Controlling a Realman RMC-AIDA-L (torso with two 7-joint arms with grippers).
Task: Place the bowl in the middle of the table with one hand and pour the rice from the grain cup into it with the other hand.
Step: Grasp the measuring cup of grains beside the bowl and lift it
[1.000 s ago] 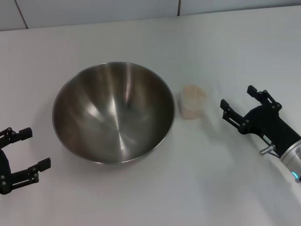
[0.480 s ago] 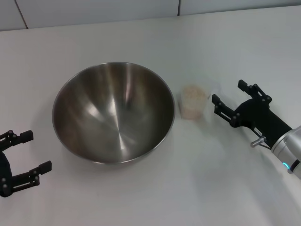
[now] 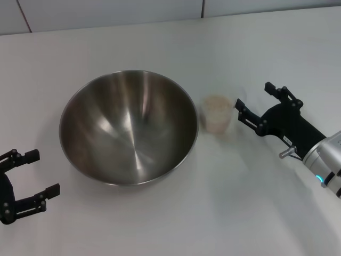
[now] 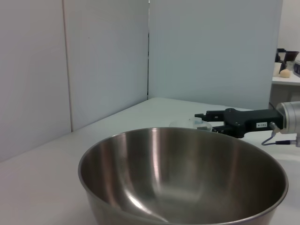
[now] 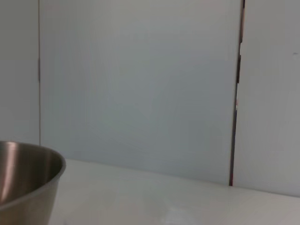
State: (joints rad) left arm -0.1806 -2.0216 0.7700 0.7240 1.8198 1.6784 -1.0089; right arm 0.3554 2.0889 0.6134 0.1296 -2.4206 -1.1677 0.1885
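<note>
The steel bowl (image 3: 128, 127) stands empty on the white table (image 3: 160, 224), left of centre. It also shows in the left wrist view (image 4: 183, 178) and at the edge of the right wrist view (image 5: 23, 183). The grain cup (image 3: 217, 114), filled with rice (image 3: 217, 103), stands upright just right of the bowl. My right gripper (image 3: 252, 102) is open, level with the cup and just to its right, a small gap away; it also shows in the left wrist view (image 4: 202, 122). My left gripper (image 3: 40, 173) is open and empty at the near left, apart from the bowl.
Grey wall panels (image 3: 106, 13) run along the table's far edge. Bare tabletop lies in front of the bowl and behind it.
My right gripper has moved left toward the grain cup, closing most of the gap. My left gripper has stayed about where it was. Bowl and cup have not moved.
</note>
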